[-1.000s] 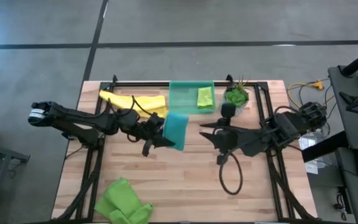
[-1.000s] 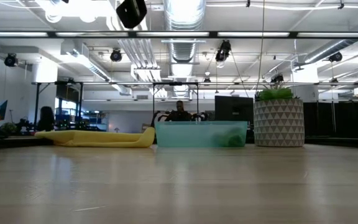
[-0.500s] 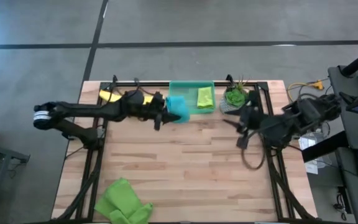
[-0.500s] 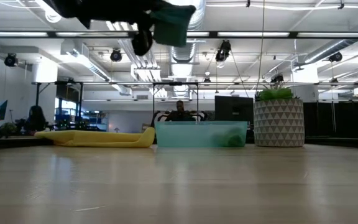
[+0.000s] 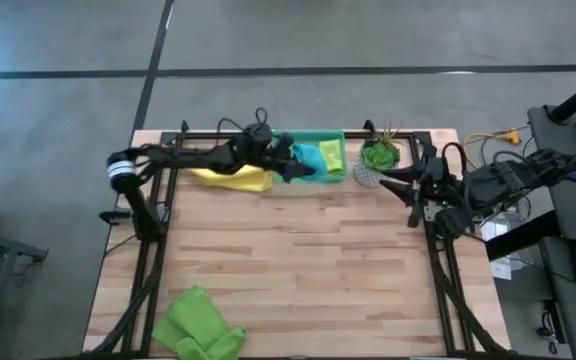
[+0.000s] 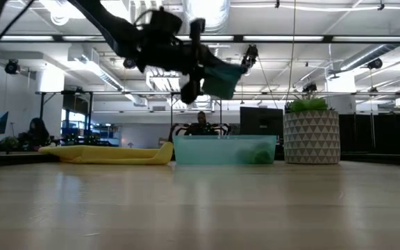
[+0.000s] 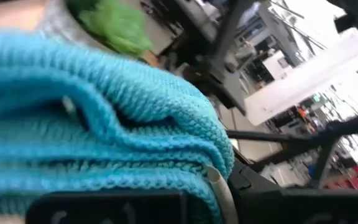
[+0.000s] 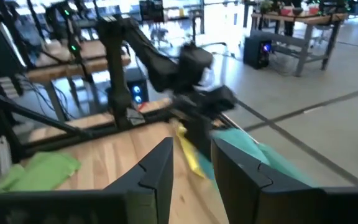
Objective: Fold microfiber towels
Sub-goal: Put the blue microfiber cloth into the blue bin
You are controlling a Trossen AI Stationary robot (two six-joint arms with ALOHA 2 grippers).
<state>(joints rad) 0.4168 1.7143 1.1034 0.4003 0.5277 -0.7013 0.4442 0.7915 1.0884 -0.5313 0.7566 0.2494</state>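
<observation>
While clamped in left end effector (image 5: 290, 160), teal towel (image 5: 306, 157)

Grey concrete floor (image 5: 368, 35), ceiling ducts (image 6: 207, 14)

Teal towel (image 7: 92, 143) cropped, maybe folded.

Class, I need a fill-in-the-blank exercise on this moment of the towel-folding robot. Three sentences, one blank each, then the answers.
1. The left hand holds the ____ towel in the air above the green tray.
2. The yellow towel lies on the table, to one side of the ____.
3. A lime green towel lies near the table's front edge, touched by ____ hand.

Missing words: teal-blue; tray; neither
</observation>
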